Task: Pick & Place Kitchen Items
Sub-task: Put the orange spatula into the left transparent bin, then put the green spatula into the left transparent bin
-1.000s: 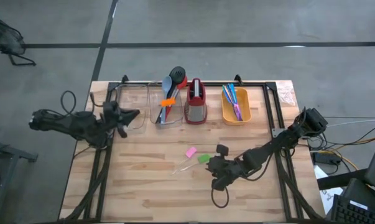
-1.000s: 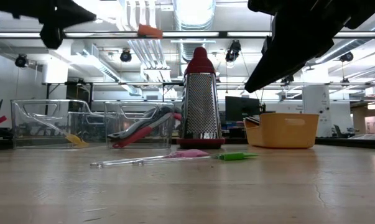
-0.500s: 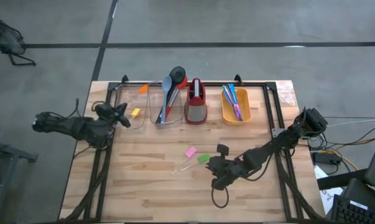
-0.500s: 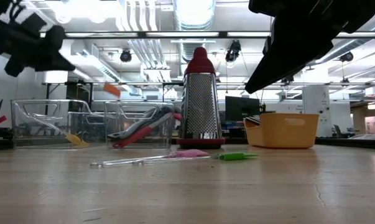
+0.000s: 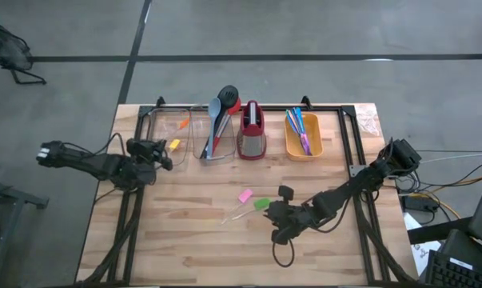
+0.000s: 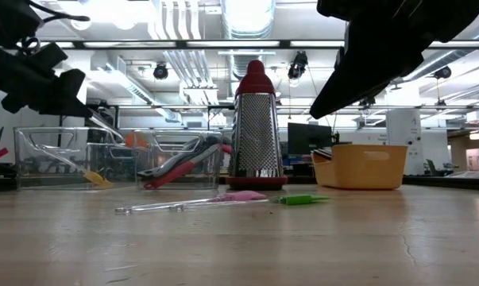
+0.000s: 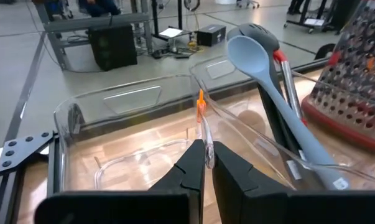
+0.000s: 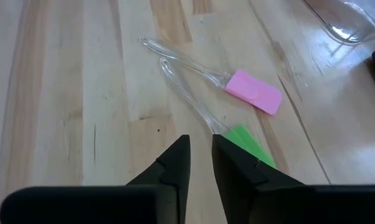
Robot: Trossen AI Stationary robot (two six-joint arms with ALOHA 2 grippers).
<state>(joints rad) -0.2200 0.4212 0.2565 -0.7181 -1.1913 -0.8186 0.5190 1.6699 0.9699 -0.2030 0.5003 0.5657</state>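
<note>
Nothing readable anywhere, honestly. There's a small white sticker on a spoon handle (image 7: 297,169) next to the grater (image 7: 352,93), but whatever's printed there is too tiny.

red-grey grater (image 5: 251,130), orange bin (image 5: 304,145), seemingly clear bins (image 5: 165,128)

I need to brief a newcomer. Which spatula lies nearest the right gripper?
Start at the red-topped grater at the table's back edge, then come forward to two clear-handled spatulas on the bare wood. The green spatula is closer to the right gripper; its neighbour is pink.
</note>
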